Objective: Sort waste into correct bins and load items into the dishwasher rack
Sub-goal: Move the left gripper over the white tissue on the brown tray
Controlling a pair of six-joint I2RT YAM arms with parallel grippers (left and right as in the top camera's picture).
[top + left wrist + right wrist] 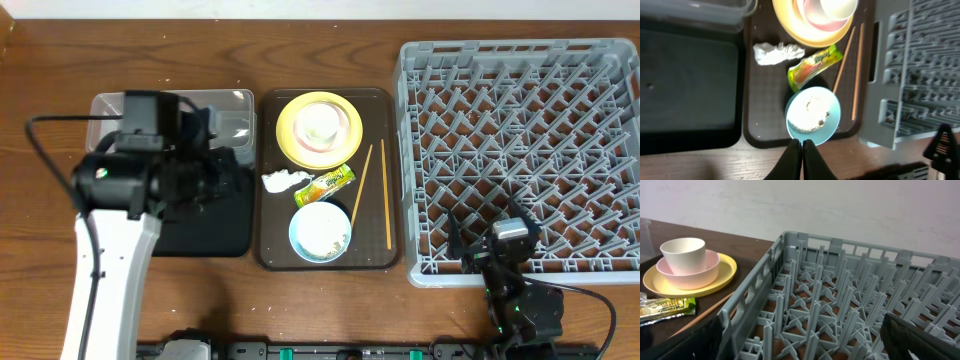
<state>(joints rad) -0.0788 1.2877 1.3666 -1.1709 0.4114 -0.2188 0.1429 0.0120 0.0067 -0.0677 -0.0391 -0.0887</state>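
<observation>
The yellow plate on the brown tray holds the pale pink bowl with the white cup in it. The tissue and the yellow-green wrapper lie below it. The blue bowl holds rice. Two chopsticks lie at the tray's right. The clear tub and black tray sit at left. My left gripper is shut and empty, above the black tray's right side. My right gripper is open over the front left corner of the grey rack.
The brown serving tray lies between the black tray and the rack. My left arm covers parts of the clear tub and the black tray. Bare wooden table runs along the front edge.
</observation>
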